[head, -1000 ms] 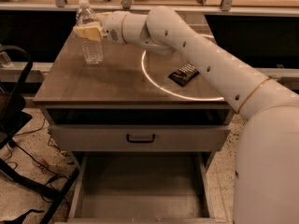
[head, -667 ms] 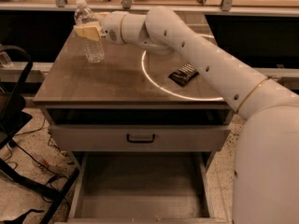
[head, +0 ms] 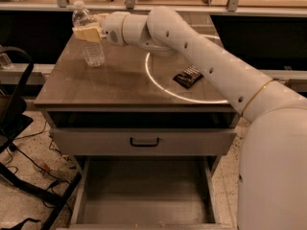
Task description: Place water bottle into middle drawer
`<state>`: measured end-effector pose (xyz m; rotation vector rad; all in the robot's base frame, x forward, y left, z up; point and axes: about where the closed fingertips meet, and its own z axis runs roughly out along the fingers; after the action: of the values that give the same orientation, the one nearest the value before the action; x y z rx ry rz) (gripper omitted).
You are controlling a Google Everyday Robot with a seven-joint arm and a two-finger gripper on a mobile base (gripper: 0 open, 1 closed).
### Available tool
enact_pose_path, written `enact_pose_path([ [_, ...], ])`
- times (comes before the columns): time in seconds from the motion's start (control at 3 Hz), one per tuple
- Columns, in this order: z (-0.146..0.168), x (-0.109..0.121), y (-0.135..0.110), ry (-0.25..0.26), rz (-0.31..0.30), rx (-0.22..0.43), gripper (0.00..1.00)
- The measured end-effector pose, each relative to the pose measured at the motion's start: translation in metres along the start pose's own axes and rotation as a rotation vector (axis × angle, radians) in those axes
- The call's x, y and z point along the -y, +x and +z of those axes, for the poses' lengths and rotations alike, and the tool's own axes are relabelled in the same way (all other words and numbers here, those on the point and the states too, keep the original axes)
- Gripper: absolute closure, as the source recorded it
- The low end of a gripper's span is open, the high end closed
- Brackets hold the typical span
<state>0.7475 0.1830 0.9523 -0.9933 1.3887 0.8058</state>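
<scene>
Nearest me, below the front edge of the bench [head: 110,86], the middle drawer [head: 144,195] stands pulled out. Its flat grey floor is bare, so there is room to set something down. Just above it, a closed grey drawer front [head: 96,142] with a dark bar handle [head: 144,142] sits flush with the cabinet. Any descent into the open box has to pass in front of it.

On the bench top, towards the right side, a small dark packet [head: 188,76] lies flat, partly inside a bright ring of reflected light [head: 158,83]. It is well apart from the work and I judge it no obstacle.

Near the far left corner, the water bottle [head: 94,52] stands upright with its base apparently resting on the bench. The gripper [head: 86,32] reaches it from the right, with the arm [head: 206,61] stretched across the far side of the top. Its tan fingers [head: 88,34] are clamped around the bottle high on the body, just below the shoulder. I read that as a side grasp chosen so the bottle stays vertical and the base is free for setting down.

In my judgement the grasp is made and the lift has not begun. The carry to the drawer runs from the far corner over the front edge.
</scene>
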Motion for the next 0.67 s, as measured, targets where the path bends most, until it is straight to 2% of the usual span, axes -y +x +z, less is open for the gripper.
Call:
enact_pose_path([
  [0.33, 0.000, 0.000, -0.001, -0.001, -0.001, 0.000, 1.00],
  [0.67, -0.020, -0.001, -0.022, 0.024, -0.024, -0.008, 1.00],
])
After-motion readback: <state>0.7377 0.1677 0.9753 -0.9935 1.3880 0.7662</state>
